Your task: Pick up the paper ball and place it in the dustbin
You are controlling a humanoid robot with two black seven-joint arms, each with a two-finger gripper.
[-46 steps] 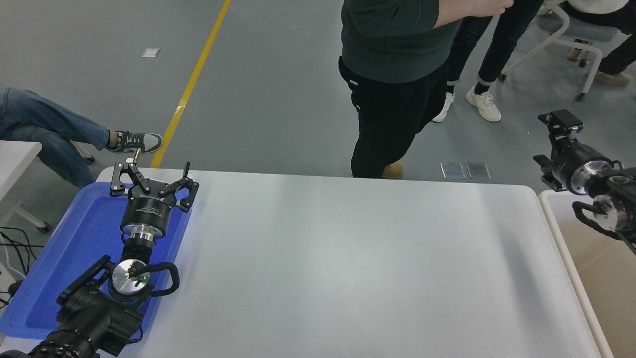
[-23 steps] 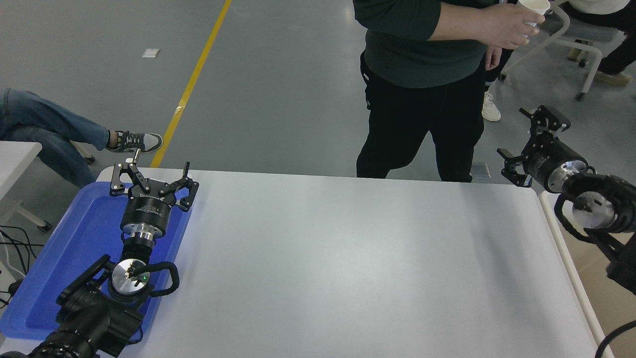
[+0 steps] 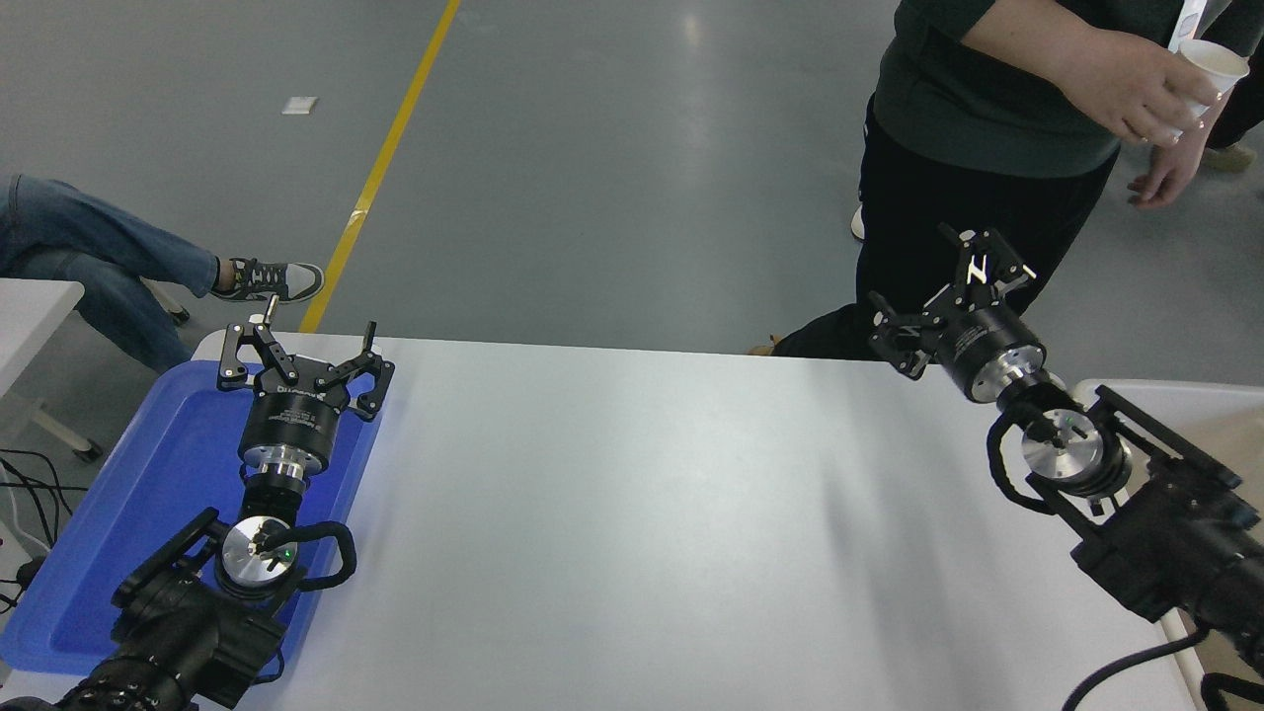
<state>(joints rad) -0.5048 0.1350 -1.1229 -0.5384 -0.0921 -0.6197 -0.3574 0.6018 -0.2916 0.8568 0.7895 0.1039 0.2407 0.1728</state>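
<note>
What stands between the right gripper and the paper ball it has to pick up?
No paper ball shows in this view, so that cannot be judged. The right gripper hangs open over the white table's far right edge, in front of a person holding a cup. Only a corner of the dustbin shows behind the arm.

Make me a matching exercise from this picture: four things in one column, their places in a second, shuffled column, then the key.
Things:
1. left gripper
2. right gripper
3. white paper cup
4. shallow blue plastic tray

Places:
A. in a person's hand, top right of the picture
B. at the white table's left end
C. open over the tray's far end
D. open near the table's far edge, towards the right

Pairs: 1-C, 2-D, 3-A, 4-B
</note>
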